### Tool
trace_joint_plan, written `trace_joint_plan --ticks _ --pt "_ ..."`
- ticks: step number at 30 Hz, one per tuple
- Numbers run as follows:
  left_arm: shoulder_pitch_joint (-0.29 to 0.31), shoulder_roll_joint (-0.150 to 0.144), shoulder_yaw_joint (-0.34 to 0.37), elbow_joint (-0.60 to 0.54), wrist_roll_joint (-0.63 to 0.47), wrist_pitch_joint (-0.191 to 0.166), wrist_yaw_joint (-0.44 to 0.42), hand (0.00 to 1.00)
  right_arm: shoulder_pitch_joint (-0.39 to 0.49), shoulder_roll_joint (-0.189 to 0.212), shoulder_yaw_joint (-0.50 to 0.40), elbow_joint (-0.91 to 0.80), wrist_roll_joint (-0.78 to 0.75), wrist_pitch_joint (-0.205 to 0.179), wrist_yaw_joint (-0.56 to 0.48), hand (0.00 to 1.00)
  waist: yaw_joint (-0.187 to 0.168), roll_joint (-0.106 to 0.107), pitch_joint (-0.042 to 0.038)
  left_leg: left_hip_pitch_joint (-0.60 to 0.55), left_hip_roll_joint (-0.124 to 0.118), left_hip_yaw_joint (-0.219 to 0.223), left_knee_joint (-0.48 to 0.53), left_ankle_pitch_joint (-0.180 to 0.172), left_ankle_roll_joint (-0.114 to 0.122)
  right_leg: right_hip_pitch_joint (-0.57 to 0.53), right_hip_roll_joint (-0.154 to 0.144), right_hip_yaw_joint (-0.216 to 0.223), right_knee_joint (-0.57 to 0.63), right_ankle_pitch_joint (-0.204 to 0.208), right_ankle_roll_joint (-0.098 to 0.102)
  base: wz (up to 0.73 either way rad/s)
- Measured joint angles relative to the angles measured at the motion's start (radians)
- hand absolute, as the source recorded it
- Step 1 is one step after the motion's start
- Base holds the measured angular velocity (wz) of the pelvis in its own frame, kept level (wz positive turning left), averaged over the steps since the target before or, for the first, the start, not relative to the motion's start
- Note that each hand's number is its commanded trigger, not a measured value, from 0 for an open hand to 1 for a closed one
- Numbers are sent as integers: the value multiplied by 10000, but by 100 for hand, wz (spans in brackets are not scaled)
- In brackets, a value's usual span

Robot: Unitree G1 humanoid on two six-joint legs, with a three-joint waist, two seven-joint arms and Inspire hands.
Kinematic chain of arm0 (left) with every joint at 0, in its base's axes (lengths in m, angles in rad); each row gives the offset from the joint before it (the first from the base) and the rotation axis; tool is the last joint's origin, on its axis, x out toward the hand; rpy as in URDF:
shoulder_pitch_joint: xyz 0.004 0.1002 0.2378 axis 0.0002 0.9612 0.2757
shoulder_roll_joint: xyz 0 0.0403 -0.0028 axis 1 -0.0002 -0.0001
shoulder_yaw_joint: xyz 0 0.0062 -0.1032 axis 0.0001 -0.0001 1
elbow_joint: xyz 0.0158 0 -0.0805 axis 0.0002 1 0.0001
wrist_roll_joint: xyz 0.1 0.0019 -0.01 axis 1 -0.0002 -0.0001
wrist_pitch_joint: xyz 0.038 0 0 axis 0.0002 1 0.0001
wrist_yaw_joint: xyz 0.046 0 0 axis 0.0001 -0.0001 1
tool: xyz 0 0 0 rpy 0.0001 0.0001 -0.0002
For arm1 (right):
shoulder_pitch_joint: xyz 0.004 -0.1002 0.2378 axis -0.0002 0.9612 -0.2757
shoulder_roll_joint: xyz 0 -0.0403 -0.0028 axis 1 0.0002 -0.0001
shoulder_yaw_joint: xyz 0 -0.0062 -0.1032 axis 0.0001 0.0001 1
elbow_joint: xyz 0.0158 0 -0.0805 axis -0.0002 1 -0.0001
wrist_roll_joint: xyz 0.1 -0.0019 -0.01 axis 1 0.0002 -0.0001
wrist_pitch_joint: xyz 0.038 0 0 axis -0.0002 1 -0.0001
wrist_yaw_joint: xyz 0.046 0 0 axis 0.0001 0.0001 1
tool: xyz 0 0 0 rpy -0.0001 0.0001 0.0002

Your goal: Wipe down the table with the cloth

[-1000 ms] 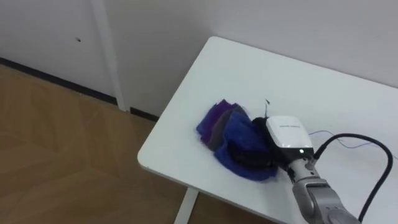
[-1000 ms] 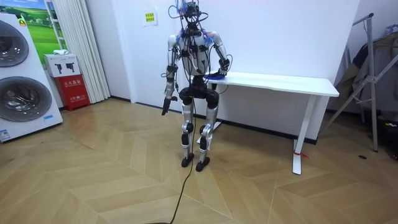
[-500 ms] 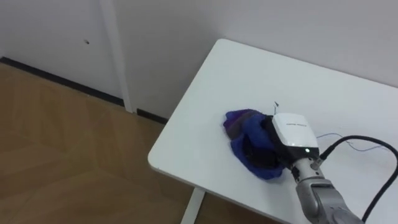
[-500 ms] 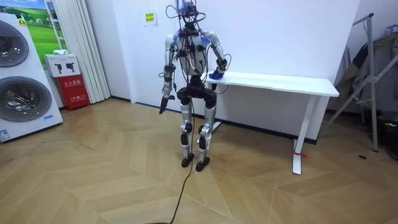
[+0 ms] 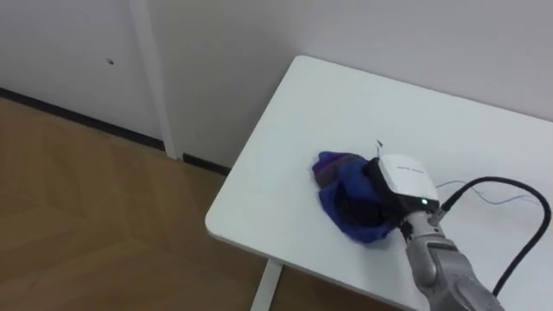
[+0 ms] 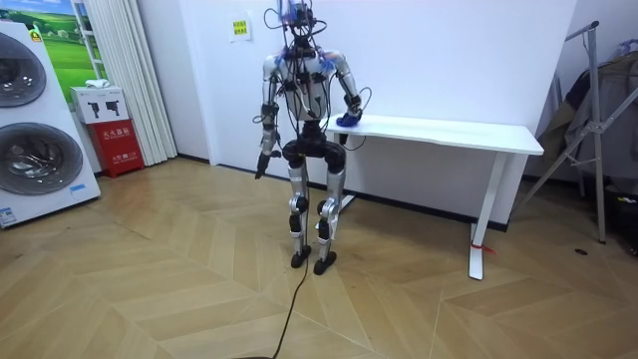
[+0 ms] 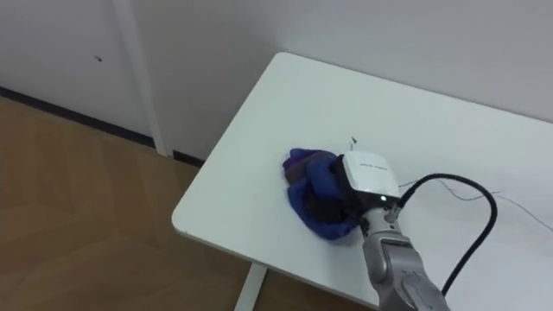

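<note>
Bright, even indoor light. White worktop [image 5: 346,112] near washed out. Soft shadow under its edge on wall [image 5: 212,108]. Wood floor [image 6: 150,289] w/ faint sheen, room view.

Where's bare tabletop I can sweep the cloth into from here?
The table is bare from the cloth back to its wall-side edge, and in the strip between the cloth and its left end. More bare top lies right of the right hand. Tightest: the near edge, close in front of the cloth.
</note>
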Motion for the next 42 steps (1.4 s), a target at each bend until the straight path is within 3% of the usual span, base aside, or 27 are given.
trace_joint_plan --ticks 2,5,7,13,14,19,24,26,29,31,32,33,34,35,37,39,40,42 --pt "170 29 10 -33 5 9 -4 0 -206 -9 -625 726 578 -220 -19 100 -32 71 -24 -9 -30 -126 3 16 28 31 -34 -119 4 10 11 19" --pt "470 33 794 -45 115 32 -87 0 -215 -106 -1658 1527 969 -610 -313 100 -130 56 -51 -107 -88 -330 74 37 57 38 -78 -361 -77 14 17 24" --pt "809 65 1153 -32 96 33 -93 0 59 -386 -2147 2049 1377 -1037 -693 100 -245 101 -93 -90 -142 -436 54 70 108 52 -121 -428 -76 13 19 25" --pt "1192 140 1917 13 113 49 -115 0 396 -742 -3652 3566 1955 -1352 -1388 100 -478 90 -151 106 -176 -437 -8 77 216 310 -177 -588 -70 71 125 13" --pt "1211 140 1956 26 110 50 -114 0 434 -772 -3771 3680 1955 -1353 -1449 100 -504 88 -152 115 -175 -472 -8 71 225 336 -179 -592 -70 82 143 0" --pt "1178 148 2003 1 336 61 -112 0 1275 -1174 -4463 4051 1928 -1354 -1840 100 -798 -12 -306 220 -182 -370 -9 60 280 421 -195 -601 -60 128 219 -5" --pt "879 145 1982 -47 679 -12 -115 0 1970 -1229 -4713 4097 1935 -1294 -2009 100 -967 -127 -306 467 -179 -353 7 5 316 713 -191 -607 -55 126 224 -3" --pt "813 125 1870 -46 662 -31 -117 0 1914 -1223 -4634 4068 1931 -1157 -1993 100 -941 -122 -305 463 -183 -298 28 7 317 710 -194 -607 -65 141 249 -11" --pt "699 78 1531 -21 501 -19 -109 0 1614 -1214 -4228 3603 1870 -434 -1771 100 -744 -120 -281 495 -178 -127 40 8 316 695 -201 -537 -63 140 257 -23" --pt "618 16 1376 60 476 3 -126 0 1152 -1189 -3773 3201 1448 319 -1307 100 -499 -117 -189 469 -143 110 21 27 281 561 -175 -317 -25 140 258 -40" --pt "569 16 1313 125 476 17 -137 0 919 -1172 -3605 3193 1396 492 -1160 100 -436 -114 -175 426 -132 171 20 35 269 488 -168 -269 -3 141 255 -34" --pt "527 21 1145 270 443 24 -175 0 381 -1133 -3135 3133 1134 840 -883 100 -378 -166 -119 311 -105 267 20 54 245 296 -164 -213 139 154 233 -33" --pt "385 28 1113 383 397 36 -322 0 -147 -1124 -2518 2859 769 1135 -459 100 -185 -127 -120 104 -63 411 20 91 207 -84 -169 -214 328 156 210 -35" --pt "311 28 1115 389 394 38 -347 0 -483 -1125 -2140 2846 629 1158 -311 100 -27 -125 -111 -8 -34 500 18 112 186 -241 -164 -232 367 184 167 -36" --pt "60 73 1109 448 382 20 -409 0 -2112 -1052 -846 2948 463 1083 341 100 359 -144 29 -584 15 545 110 220 144 -820 -187 -531 454 262 59 -6" --pt "-249 179 997 434 243 81 -517 0 -3484 -1081 -334 3637 564 891 497 100 524 -208 142 -1163 12 299 405 251 119 -1259 -194 -710 432 303 33 43" --pt "-341 272 803 408 168 81 -564 0 -4299 -1079 -295 4248 870 806 561 100 829 -147 185 -1482 14 201 516 327 106 -1499 -191 -834 416 354 -1 46" --pt "-445 465 564 446 -51 115 -738 0 -5190 -1135 -298 5062 1507 756 595 100 1044 -124 155 -1931 -13 -83 604 376 107 -1750 -200 -1084 281 403 -5 48"
